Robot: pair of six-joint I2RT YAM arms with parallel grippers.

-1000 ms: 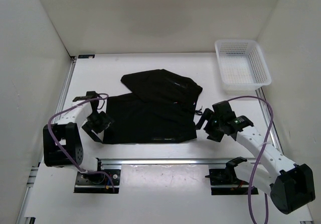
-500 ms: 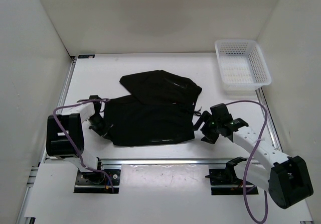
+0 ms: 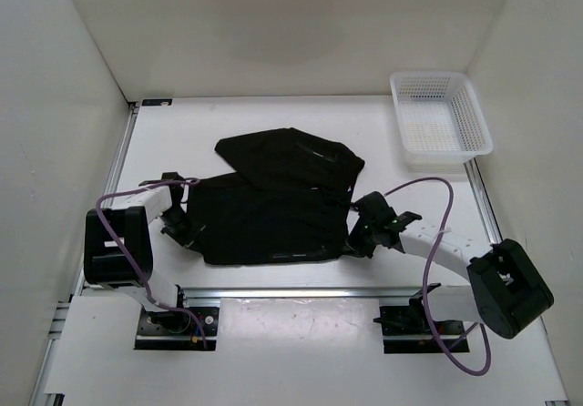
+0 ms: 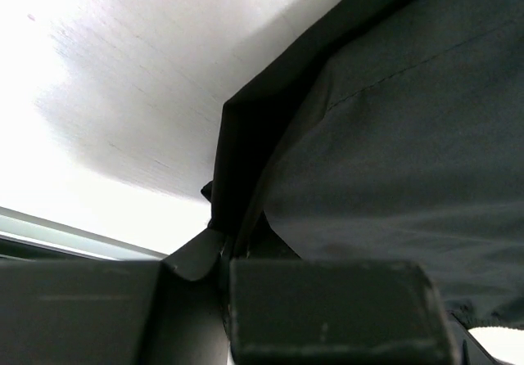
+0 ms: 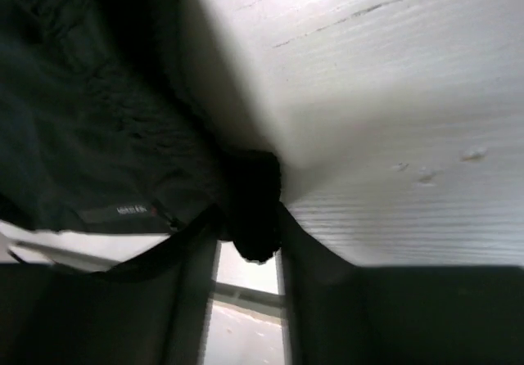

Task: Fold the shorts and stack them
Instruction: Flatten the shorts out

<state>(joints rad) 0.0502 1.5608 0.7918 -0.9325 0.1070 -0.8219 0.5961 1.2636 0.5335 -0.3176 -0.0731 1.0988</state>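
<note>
Two black shorts lie mid-table. One pair (image 3: 290, 156) is bunched at the back. The other pair (image 3: 273, 226) lies flat in front of it, a small pale label near its front hem. My left gripper (image 3: 187, 228) is low at this front pair's left edge, and in the left wrist view it (image 4: 223, 246) is shut on a fold of the shorts' (image 4: 393, 136) hem. My right gripper (image 3: 361, 234) is at the right edge. In its wrist view a bunched corner of the shorts (image 5: 255, 205) is pinched between the fingers of the gripper (image 5: 250, 222).
A white mesh basket (image 3: 441, 119) stands at the back right corner. A metal rail (image 3: 291, 292) runs along the table's front edge just behind the arm bases. White walls close in the left, back and right sides.
The left gripper slid up to the front shorts' left edge and closed on it. The right arm moved left to the right edge, and its jaws narrowed round the corner.
</note>
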